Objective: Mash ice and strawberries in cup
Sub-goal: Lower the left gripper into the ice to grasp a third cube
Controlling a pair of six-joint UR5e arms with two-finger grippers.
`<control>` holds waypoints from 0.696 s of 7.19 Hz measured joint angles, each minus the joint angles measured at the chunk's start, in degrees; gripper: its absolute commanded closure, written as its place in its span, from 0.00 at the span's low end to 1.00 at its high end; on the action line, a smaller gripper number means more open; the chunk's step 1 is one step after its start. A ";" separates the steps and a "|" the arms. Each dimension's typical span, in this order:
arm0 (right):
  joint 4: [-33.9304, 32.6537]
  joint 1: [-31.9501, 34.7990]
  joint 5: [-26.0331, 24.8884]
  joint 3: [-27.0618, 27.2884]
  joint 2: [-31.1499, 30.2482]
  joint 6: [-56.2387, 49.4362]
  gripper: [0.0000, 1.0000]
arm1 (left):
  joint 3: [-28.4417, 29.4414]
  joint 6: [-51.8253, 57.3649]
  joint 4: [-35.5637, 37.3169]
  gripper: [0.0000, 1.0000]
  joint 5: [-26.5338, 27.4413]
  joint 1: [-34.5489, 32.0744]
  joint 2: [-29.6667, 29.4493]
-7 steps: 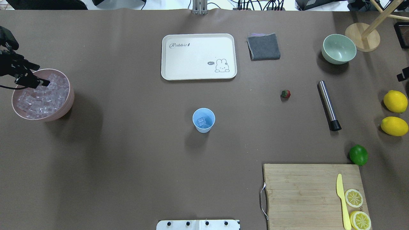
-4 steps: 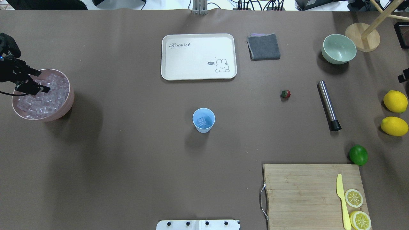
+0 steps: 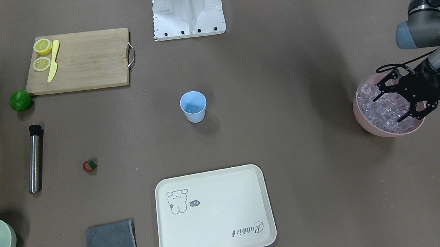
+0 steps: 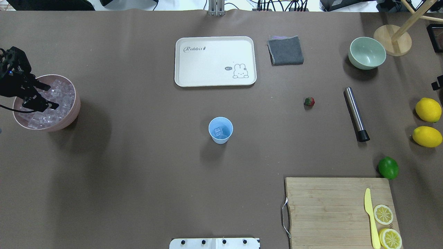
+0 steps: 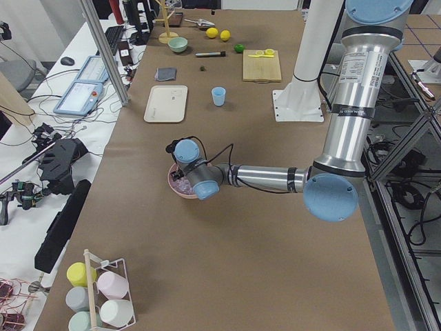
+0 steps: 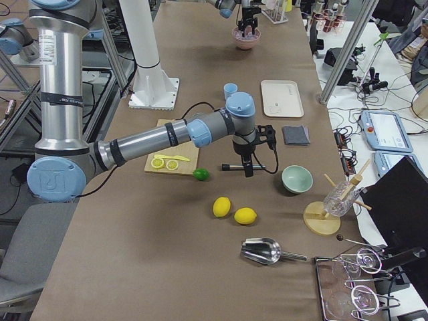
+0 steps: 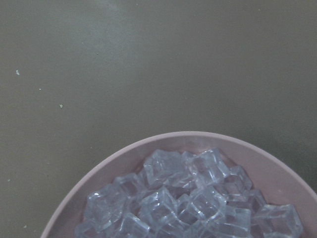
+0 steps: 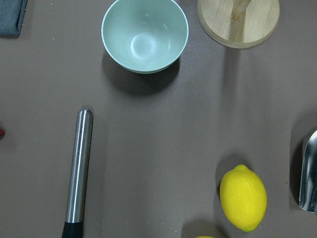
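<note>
The light blue cup (image 4: 220, 130) stands upright mid-table with one ice cube (image 4: 218, 131) inside; it also shows in the front view (image 3: 193, 106). A heap of clear ice (image 7: 188, 198) fills the pink bowl (image 4: 74, 110) at the table's left end. My left gripper (image 4: 52, 96) is open, fingers spread just over the ice in that bowl, as the front view (image 3: 388, 109) shows. The small red strawberry (image 4: 309, 101) lies alone on the table right of the cup. My right gripper (image 4: 437, 82) barely shows at the right edge; it is open.
A steel muddler (image 4: 355, 113) lies right of the strawberry. A white tray (image 4: 214, 61), grey cloth (image 4: 285, 51) and pale green bowl (image 4: 367, 53) sit at the back. Two lemons (image 4: 428, 110), a lime (image 4: 388, 167) and a cutting board (image 4: 332, 207) with knife are on the right.
My left gripper has shifted a little toward the robot's side over the pink bowl, and its fingers now show spread apart above the ice. Nothing else moved.
</note>
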 measured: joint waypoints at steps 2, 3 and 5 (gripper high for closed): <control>0.00 0.00 -0.06 -0.13 0.10 -0.05 0.00 | 0.01 0.07 -0.06 0.11 -0.12 0.66 0.22; 0.00 0.00 -0.06 -0.34 0.26 -0.06 0.00 | 0.11 0.69 0.06 0.11 -0.08 0.83 0.30; 0.02 0.00 -0.07 -0.53 0.37 -0.06 0.00 | 1.47 3.85 0.49 0.11 0.08 0.92 0.30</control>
